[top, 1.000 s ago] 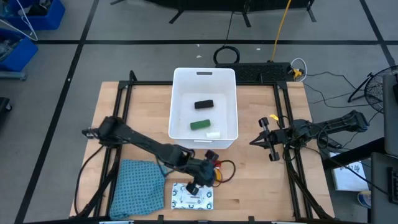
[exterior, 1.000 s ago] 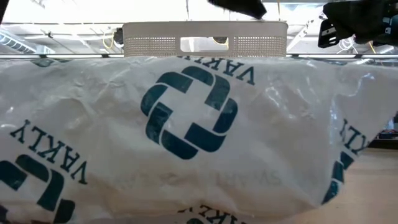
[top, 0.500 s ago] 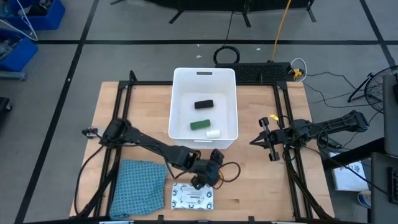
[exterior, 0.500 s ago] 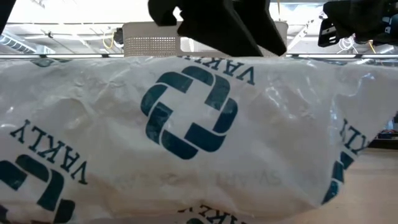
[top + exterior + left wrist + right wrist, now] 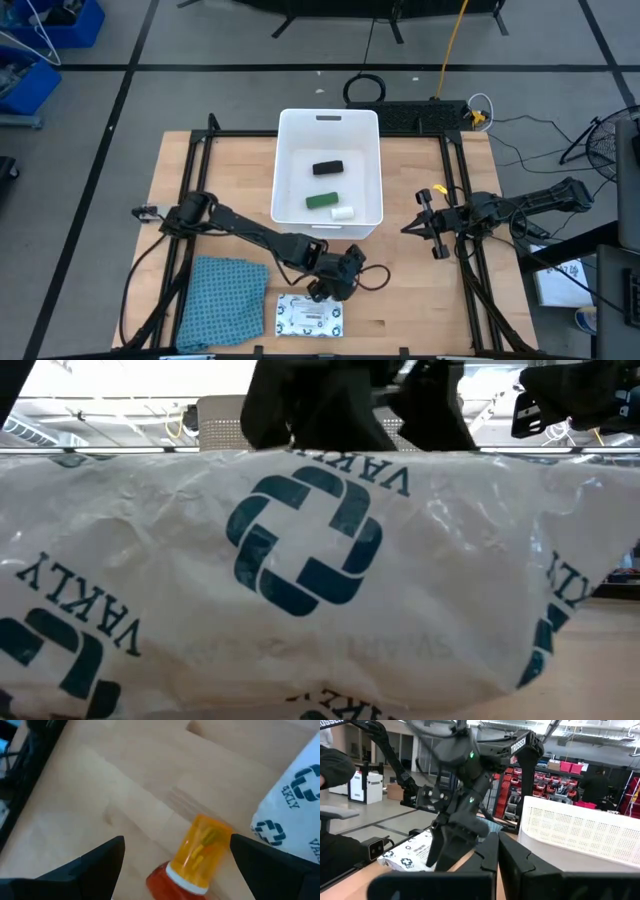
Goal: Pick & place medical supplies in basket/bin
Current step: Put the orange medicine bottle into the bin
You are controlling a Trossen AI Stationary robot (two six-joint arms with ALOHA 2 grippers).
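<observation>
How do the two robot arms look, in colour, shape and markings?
Both arms are black and slender, jointed, with cables. The left tool has two dark, tapering fingers. The right tool has black fingers. White "TROSSEN" lettering marks the left arm.

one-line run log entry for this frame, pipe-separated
left hand: open, straddling orange vial on table | right hand: shut, idle right of bin | in bin: black, green, white items | packet: on table

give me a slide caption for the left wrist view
Open left gripper poised over an orange pill bottle lying beside the white packet.
</observation>
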